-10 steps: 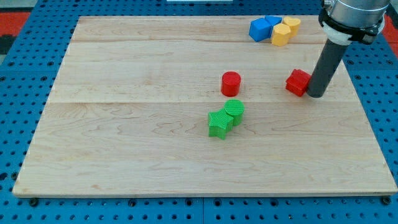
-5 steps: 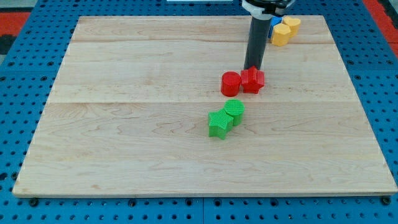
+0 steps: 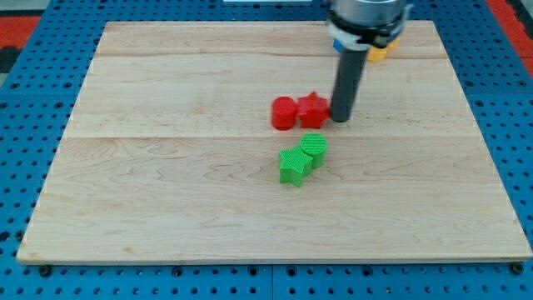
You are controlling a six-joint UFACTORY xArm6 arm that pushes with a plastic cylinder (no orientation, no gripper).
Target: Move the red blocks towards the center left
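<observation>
Two red blocks sit side by side near the board's middle: a red cylinder [image 3: 284, 113] on the left and a red star-shaped block [image 3: 313, 110] touching its right side. My tip [image 3: 340, 119] rests against the right side of the red star-shaped block. The dark rod rises from there toward the view's top.
A green star-shaped block [image 3: 293, 166] and a green cylinder [image 3: 314, 149] lie touching just below the red pair. A yellow block [image 3: 379, 54] shows at the top right, mostly hidden behind the arm. The wooden board [image 3: 166, 192] lies on a blue pegboard.
My tip has moved round to the right side of the red star-shaped block. Both red blocks have slid left together by about 30 pixels. The green blocks have not moved.
</observation>
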